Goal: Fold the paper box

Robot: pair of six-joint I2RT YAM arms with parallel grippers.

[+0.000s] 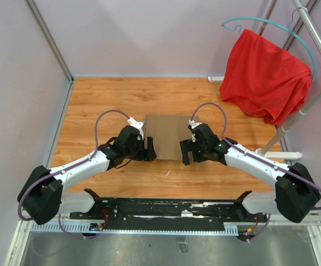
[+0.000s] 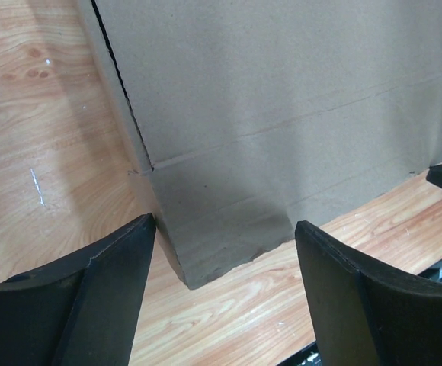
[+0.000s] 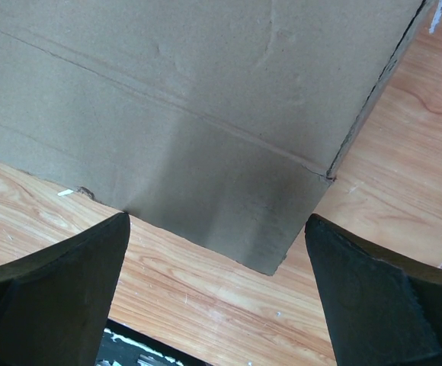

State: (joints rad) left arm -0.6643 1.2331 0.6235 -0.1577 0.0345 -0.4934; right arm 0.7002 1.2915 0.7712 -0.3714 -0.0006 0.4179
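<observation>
The wooden table (image 1: 94, 100) carries the paper box (image 1: 166, 136) at its centre, folded into a shallow closed rectangle. A red cloth (image 1: 263, 77) hangs at the far right, well apart from the box. The left gripper (image 1: 150, 149) sits at the box's near left corner and the right gripper (image 1: 186, 152) at its near right corner. Both pairs of fingers (image 2: 91, 305) (image 3: 373, 297) are spread wide. Each pair has a box corner between its tips, and neither pinches the cardboard.

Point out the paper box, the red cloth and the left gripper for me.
paper box (image 1: 169, 136), top external view, middle of its brown upper surface.
red cloth (image 1: 265, 80), top external view, centre of the hanging fabric.
left gripper (image 1: 151, 149), top external view, midway between its open jaws' tips.
</observation>
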